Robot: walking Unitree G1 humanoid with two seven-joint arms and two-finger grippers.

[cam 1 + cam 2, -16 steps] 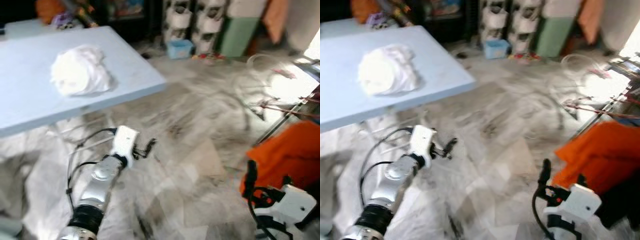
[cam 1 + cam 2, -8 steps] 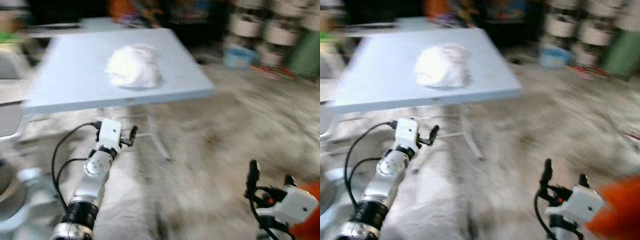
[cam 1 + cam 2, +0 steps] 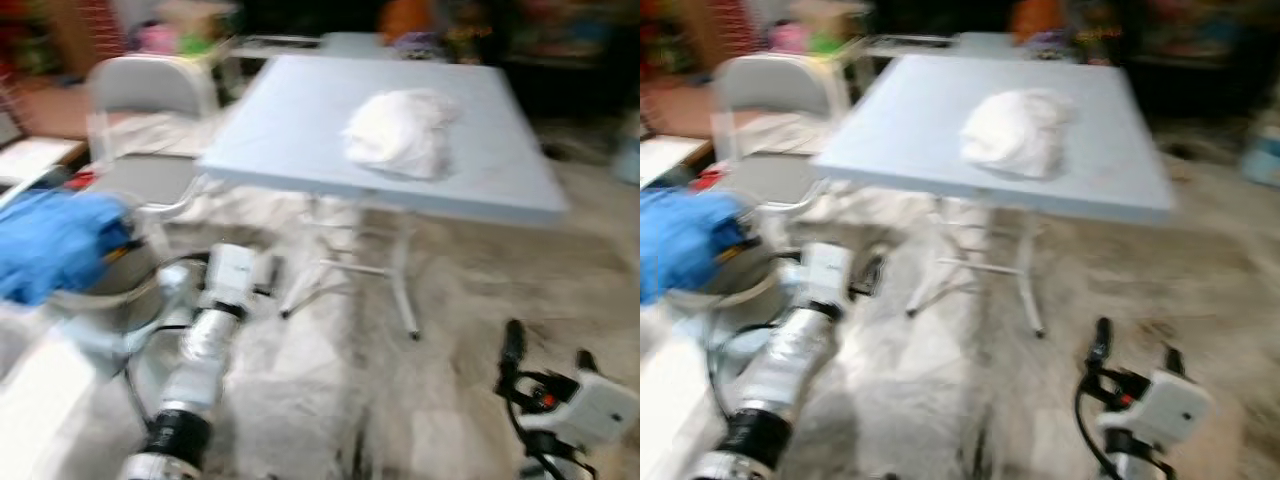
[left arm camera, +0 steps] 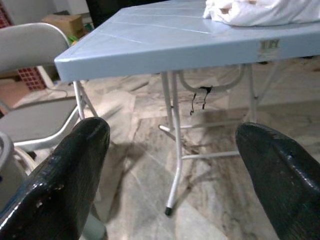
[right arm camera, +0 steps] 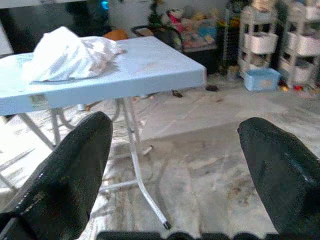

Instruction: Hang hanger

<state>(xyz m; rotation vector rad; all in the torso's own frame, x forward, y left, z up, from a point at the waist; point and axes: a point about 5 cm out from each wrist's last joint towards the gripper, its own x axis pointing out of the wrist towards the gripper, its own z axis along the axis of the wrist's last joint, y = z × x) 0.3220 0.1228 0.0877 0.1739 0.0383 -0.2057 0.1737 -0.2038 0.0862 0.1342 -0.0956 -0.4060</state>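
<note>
Both grippers, left (image 4: 170, 175) and right (image 5: 175, 165), are hanging spread wide and empty before you; no hanger is showing. Expect it light, stiff and snag-prone; grasp near the hook. Ahead, a crumpled white cloth (image 3: 400, 132) is lying on the pale blue folding table (image 3: 300, 130).

Way ahead is blocked by folding table (image 3: 300, 130) with white cloth (image 3: 400, 130) on top. Marble floor (image 3: 470, 300) is open on the right; grey chair (image 3: 140, 120) and basket (image 3: 95, 290) crowd the left.

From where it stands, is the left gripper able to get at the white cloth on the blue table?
Probably not yet. The left gripper, open, hangs below the blue table, and the white cloth lies farther back on top, past the edge.
</note>
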